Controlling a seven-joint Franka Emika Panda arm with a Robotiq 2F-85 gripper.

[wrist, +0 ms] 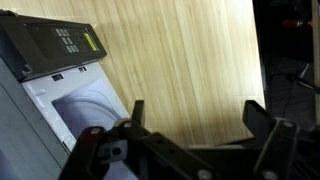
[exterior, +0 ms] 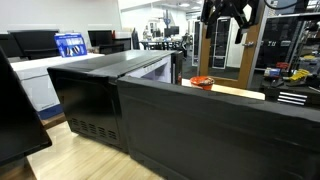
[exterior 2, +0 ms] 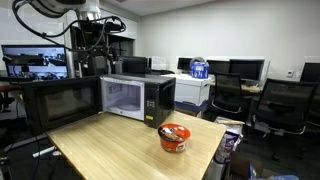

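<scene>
My gripper (wrist: 197, 118) hangs high above the wooden table (wrist: 190, 50), open, with only bare tabletop between its two dark fingers (wrist: 137, 112). In the wrist view a microwave (wrist: 60, 75) lies below and to the left, showing its control panel and open white interior. In both exterior views the gripper (exterior: 225, 12) (exterior 2: 94, 45) is up in the air beside the microwave (exterior 2: 138, 97) and touches nothing. An orange-red bowl (exterior 2: 175, 137) (exterior: 203, 82) stands on the table (exterior 2: 110, 145) in front of the microwave, well away from the gripper.
The black door of the microwave (exterior 2: 55, 105) stands open beside it. Its dark back (exterior: 100, 95) fills the near part of an exterior view. Office chairs (exterior 2: 290, 105), desks with monitors (exterior 2: 245, 68) and a blue object (exterior 2: 199, 68) stand beyond the table.
</scene>
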